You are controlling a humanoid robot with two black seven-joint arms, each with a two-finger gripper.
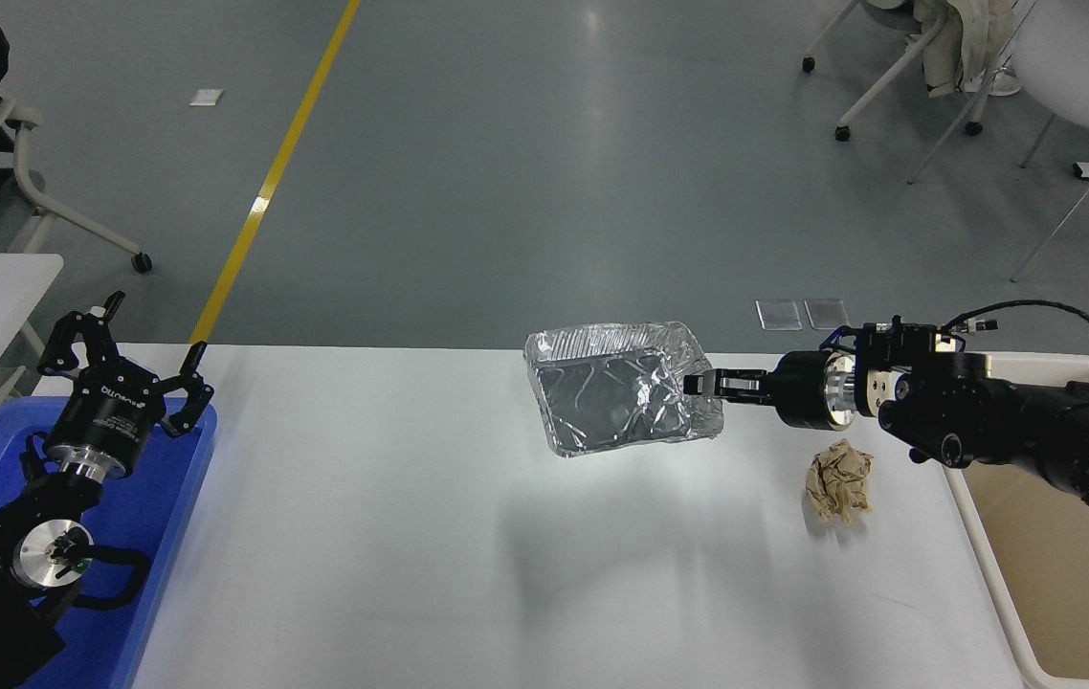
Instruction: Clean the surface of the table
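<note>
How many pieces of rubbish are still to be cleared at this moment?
2. A foil tray hangs above the table surface, pinched at its right rim by the right end effector. A crumpled brown paper ball lies on the table near its right edge. Nothing else shows.

A crumpled foil tray (621,388) is held clear above the desk (391,536) by the right claw (698,385), clamped on its right rim. A crumpled brown paper ball (838,478) is seen near the desk's right edge.
</note>
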